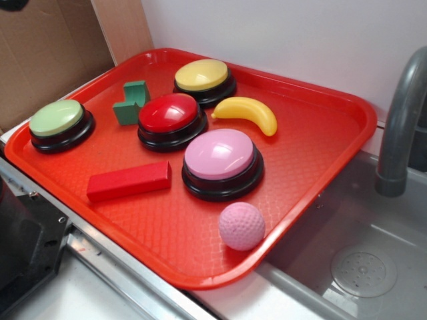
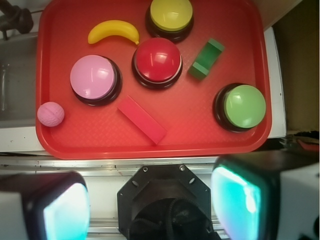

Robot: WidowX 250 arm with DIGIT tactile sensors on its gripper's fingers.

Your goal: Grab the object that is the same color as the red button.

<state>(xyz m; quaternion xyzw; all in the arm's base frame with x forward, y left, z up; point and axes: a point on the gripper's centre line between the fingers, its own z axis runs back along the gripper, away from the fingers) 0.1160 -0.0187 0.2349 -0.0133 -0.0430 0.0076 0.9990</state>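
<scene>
In your wrist view you are seeing your base [image 2: 160, 200] from above: a black, roughly octagonal mount plate [image 2: 162, 192] is showing small silver screws near its upper corners, with dark cabling bunching beneath it. On either side, two blocky fingers [image 2: 65, 207] are looming out of focus, their inner pads glowing pale teal against white and black housings.

The red block [image 1: 129, 181] lies flat on the red tray [image 1: 320, 153], near the tray's front edge. Open tray floor runs along the block's front long side and past its left end. Behind it stand the red button [image 1: 171, 119] and the pink button [image 1: 221, 163]; the pink button sits just beside the block's right end. The green button [image 1: 61, 125] stands well apart toward the left corner. Above the block nothing intrudes.
</scene>
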